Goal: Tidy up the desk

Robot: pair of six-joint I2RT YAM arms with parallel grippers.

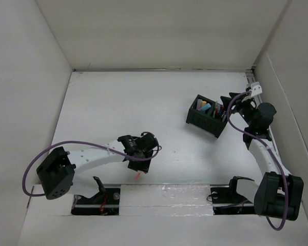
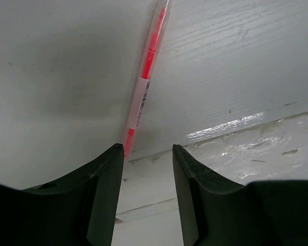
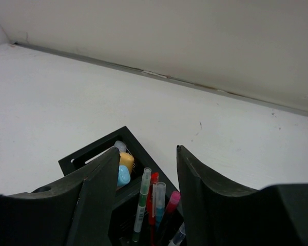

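Red pen (image 2: 142,92): loose on desk (image 2: 51,77), unstowed; my left gripper (image 2: 148,154) open at its end. Black organizer box (image 3: 84,160): stocked with pens; my right gripper (image 3: 146,154) open.

The top camera looks down over the whole desk (image 1: 118,113). Wrist cameras sit close: the left over seemingly the same pen (image 2: 143,87), the right over the organizer (image 3: 87,161).

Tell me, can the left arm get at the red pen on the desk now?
Probably yes: the open left claw hangs close by the red pen, which lies alone on the desk, nothing between.
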